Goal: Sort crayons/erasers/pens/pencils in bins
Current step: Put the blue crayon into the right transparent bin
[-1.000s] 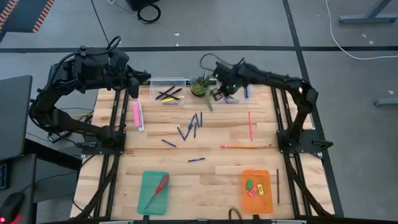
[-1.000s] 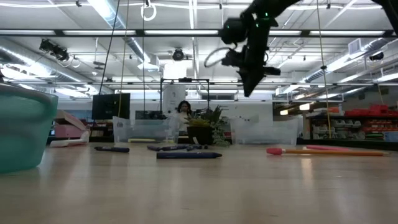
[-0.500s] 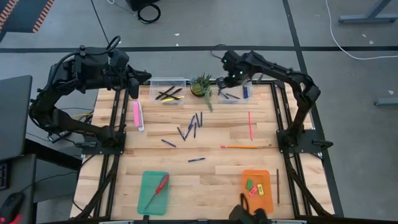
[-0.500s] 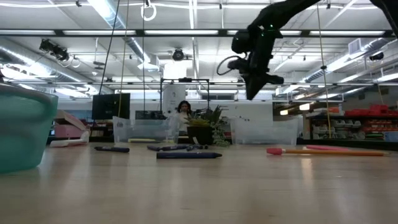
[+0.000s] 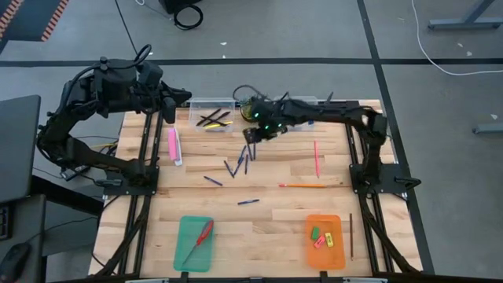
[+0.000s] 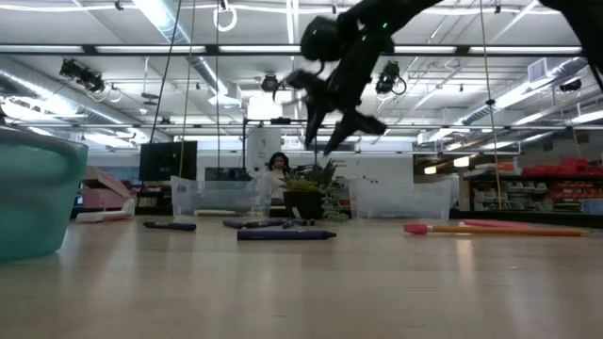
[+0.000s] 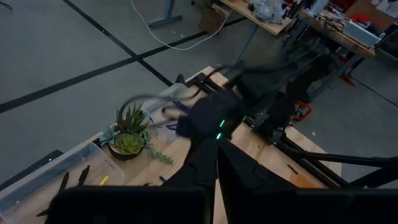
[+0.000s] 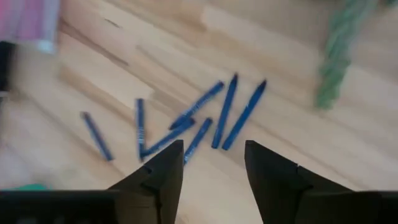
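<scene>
A: Above the middle of the desk, the right hand hangs with fingers spread, empty, over the scattered blue crayons.
B: So the crayon step, I'd say; next it must drop and close on one.
A: Left hand, pinched together, waits by the pencil bin

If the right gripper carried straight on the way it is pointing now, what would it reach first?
Most likely the cluster of blue crayons on the table. The right gripper, open and empty, looks down on them between its fingers. How high above them it hangs is hard to judge.
</scene>
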Robot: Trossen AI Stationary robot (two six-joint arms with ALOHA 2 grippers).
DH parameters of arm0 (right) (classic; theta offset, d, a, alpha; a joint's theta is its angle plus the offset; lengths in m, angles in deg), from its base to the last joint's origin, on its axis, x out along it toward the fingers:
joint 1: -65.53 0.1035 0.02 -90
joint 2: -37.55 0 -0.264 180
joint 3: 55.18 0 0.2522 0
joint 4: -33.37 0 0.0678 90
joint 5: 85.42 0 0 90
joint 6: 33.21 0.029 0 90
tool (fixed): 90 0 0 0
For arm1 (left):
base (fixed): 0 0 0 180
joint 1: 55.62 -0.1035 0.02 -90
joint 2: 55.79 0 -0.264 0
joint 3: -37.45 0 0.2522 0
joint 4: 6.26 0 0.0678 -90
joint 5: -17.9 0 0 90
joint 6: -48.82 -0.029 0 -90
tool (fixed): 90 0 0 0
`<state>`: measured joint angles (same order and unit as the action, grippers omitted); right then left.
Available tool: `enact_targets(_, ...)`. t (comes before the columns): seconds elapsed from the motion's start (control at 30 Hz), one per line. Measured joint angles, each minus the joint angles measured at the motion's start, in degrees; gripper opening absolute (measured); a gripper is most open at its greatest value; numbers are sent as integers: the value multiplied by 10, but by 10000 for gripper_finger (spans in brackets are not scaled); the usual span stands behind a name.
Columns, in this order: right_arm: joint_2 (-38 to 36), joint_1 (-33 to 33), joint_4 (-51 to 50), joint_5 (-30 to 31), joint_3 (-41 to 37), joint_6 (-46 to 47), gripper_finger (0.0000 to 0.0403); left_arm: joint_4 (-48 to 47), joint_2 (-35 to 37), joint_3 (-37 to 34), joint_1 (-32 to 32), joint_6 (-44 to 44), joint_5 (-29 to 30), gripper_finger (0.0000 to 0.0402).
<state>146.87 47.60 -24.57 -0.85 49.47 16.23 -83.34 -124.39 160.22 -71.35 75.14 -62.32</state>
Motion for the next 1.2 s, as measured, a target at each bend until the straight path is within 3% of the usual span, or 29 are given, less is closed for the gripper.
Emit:
enact_targets(0.33, 100, 5, 6, -22, 0, 65, 160, 2, 0, 0, 0, 5, -17, 13)
enact_targets(1.2, 137, 5, 28, 36, -2, 54, 103, 0, 0, 0, 3, 16, -30, 21)
